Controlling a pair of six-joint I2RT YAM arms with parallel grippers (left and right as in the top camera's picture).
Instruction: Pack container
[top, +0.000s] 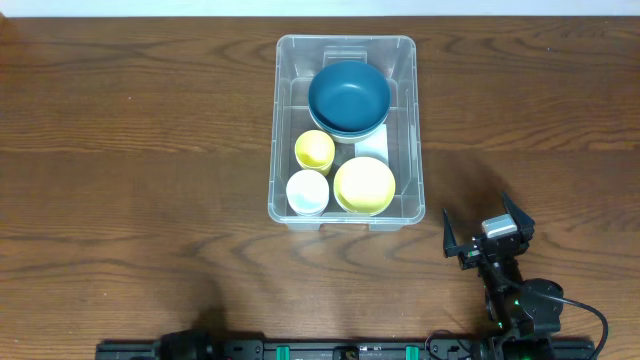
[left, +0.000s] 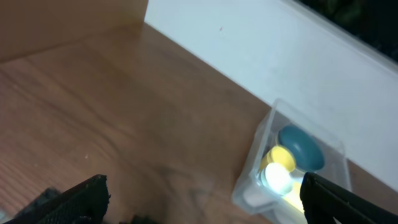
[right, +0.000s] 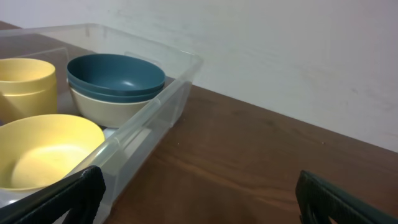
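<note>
Pack-container scene. The large clear plastic rectangular container (top: 296, 75) is set on the brown wooden table (top: 130, 150), ahead of both grippers and held by neither. The right gripper (top: 480, 215) is seen with its jaws spread wide and nothing between them; in the right wrist view the container is placed ahead and to the left of these jaws, its nearest corner just beside the left finger, while only bare wood is framed between the fingers. The left gripper (left: 205, 205) is likewise shown with its jaws fully parted and unloaded; in its wrist view the container is found ahead, toward the right finger and well apart from it. Inside the container, a dark teal round bowl (top: 348, 93) is nested on a pale bowl at the end farthest from the jaws; a yellow cup (top: 314, 150), a white cup (top: 307, 190) and a yellow round bowl (top: 364, 185) are grouped at the nearer end.
</note>
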